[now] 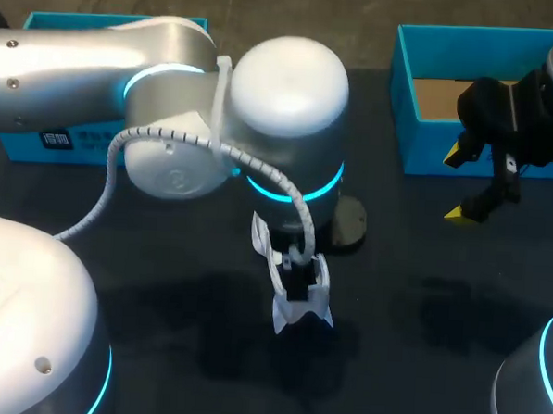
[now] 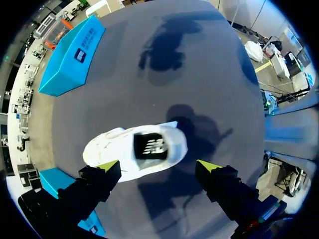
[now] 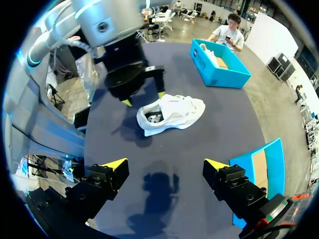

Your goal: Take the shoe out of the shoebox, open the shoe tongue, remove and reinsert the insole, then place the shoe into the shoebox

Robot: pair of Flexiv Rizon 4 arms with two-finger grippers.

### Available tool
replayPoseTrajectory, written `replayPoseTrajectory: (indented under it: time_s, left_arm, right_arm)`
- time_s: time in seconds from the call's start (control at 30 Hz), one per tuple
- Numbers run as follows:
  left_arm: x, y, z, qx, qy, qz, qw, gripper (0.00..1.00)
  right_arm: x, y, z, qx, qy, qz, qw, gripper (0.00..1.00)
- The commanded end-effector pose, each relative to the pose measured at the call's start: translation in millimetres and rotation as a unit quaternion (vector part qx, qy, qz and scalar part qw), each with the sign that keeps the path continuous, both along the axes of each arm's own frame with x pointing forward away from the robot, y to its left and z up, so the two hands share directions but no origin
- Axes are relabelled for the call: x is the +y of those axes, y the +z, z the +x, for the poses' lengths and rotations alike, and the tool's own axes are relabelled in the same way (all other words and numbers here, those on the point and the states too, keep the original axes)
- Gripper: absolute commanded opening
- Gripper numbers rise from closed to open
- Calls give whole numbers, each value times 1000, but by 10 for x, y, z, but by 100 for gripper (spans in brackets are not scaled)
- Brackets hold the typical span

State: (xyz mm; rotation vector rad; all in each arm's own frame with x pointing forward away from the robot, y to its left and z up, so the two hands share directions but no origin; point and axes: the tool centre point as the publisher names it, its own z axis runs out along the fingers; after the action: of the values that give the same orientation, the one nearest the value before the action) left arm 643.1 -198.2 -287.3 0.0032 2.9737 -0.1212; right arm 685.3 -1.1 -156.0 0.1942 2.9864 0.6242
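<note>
Shoe [image 2: 112, 149], probably upright, sits beneath left tool [image 2: 158, 166], arm [image 1: 282, 105] largely hiding it.

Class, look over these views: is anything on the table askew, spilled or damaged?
Nothing is spilled or damaged. The white shoe lies on the table outside the shoebox, its opening spread wide beneath the open left gripper.
</note>
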Motion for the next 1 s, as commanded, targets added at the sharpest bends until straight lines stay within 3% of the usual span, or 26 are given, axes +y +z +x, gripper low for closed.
replayPoseTrajectory:
  time_s: [0.03, 0.43, 1.0]
  left_arm:
    - [-139, -155, -140, -5, -2, -4, 1000, 100]
    - [-155, -449, -247, -5, 36, -39, 999, 100]
    - [-165, -905, -177, 19, 37, -15, 999, 100]
  right_arm:
    - [18, -2, 31, 3, 1, -2, 1000, 100]
    - [18, -2, 31, 3, 1, -2, 1000, 100]
    - [18, -2, 31, 3, 1, -2, 1000, 100]
